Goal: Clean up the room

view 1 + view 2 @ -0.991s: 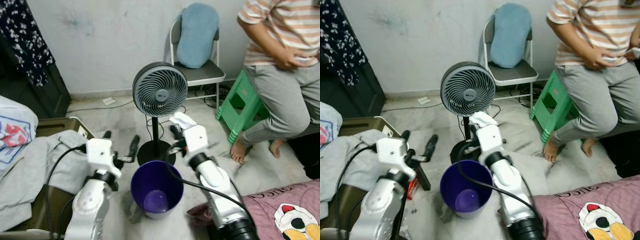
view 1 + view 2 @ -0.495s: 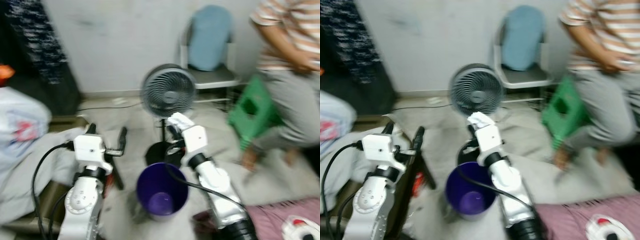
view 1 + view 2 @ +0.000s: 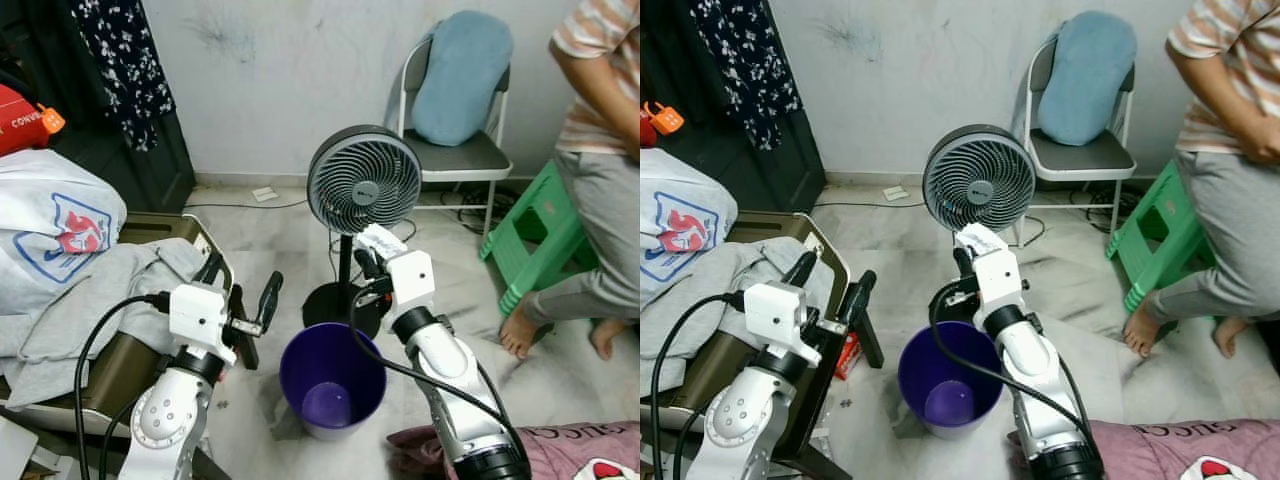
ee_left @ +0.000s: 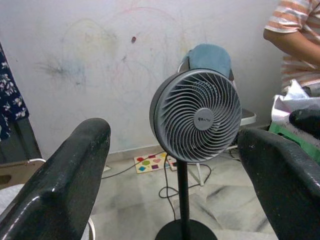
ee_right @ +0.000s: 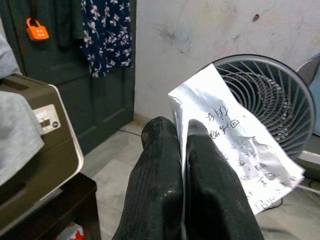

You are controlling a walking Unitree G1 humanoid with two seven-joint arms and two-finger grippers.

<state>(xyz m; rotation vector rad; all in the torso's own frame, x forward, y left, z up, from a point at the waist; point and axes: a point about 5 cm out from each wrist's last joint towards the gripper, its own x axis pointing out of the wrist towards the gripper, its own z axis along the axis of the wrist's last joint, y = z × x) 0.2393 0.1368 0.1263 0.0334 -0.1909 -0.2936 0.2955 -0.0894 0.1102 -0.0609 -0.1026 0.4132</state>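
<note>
My right gripper is shut on a crumpled white paper with handwriting, also seen as a creased sheet pinched between the black fingers. It hangs just above and behind the rim of a purple bin standing on the floor between my arms. My left gripper is open and holds nothing, to the left of the bin; its fingers frame the fan.
A grey pedestal fan stands right behind the bin. A folding chair with a blue cushion, a green stool and a seated person are at the right. A storage case under grey clothes is on the left.
The camera has swung and steadied after blur, so the scene sits shifted right. Both grippers have moved a little; the paper stays in the right one.
</note>
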